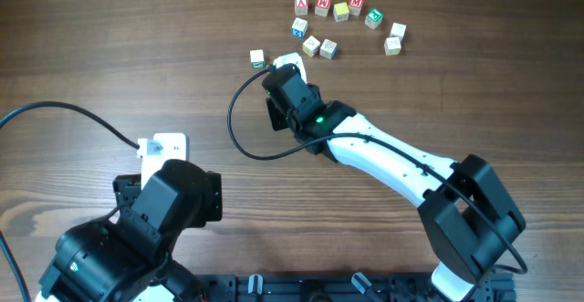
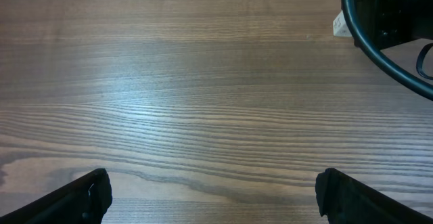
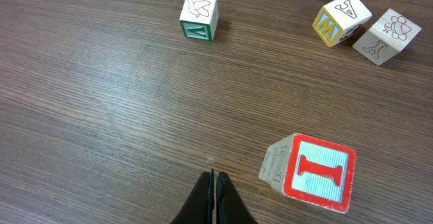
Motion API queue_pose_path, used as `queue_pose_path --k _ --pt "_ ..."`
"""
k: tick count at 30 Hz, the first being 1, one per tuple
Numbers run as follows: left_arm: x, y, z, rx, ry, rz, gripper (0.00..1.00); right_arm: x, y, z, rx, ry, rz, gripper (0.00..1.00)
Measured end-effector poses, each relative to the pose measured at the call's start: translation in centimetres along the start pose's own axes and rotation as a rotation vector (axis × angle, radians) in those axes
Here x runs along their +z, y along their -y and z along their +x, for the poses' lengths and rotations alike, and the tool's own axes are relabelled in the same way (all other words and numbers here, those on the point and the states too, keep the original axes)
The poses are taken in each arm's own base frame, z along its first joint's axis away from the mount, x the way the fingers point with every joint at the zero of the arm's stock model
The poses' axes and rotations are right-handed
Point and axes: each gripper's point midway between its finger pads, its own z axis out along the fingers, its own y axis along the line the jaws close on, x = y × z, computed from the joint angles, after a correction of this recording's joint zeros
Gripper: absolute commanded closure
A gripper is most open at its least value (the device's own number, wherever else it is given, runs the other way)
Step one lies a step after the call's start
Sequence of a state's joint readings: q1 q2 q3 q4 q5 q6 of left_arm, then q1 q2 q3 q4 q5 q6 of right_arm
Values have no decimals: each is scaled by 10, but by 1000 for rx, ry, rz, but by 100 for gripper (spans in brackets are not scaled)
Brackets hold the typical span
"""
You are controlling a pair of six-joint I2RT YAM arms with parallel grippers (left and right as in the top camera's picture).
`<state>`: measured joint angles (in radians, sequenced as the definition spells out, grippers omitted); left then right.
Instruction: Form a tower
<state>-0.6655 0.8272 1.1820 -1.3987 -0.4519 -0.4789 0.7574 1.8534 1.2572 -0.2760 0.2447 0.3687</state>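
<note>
Eleven single letter cubes (image 1: 328, 48), one red-topped tower (image 3: 318, 175), two arms (image 1: 383, 161), two tools (image 3: 215, 195), two black cables (image 1: 239, 133).

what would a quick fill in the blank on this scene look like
The right gripper is ___, holding nothing.
The left gripper is ___.
The cube nearest the right gripper shows a ___ letter I.
The bird cube has its letter V coloured ___.
Missing: shut, open, red, green.
</note>
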Motion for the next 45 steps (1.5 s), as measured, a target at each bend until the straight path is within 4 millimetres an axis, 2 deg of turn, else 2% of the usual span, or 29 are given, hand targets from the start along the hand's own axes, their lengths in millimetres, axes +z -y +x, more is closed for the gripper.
queue_pose_path --k 12,26,45 --pt "0 0 0 0 0 0 0 14 0 9 -28 -10 29 96" --pt "0 0 0 0 0 0 0 14 12 8 -23 2 96 96" --pt "0 0 0 0 0 0 0 13 17 8 -9 5 125 96"
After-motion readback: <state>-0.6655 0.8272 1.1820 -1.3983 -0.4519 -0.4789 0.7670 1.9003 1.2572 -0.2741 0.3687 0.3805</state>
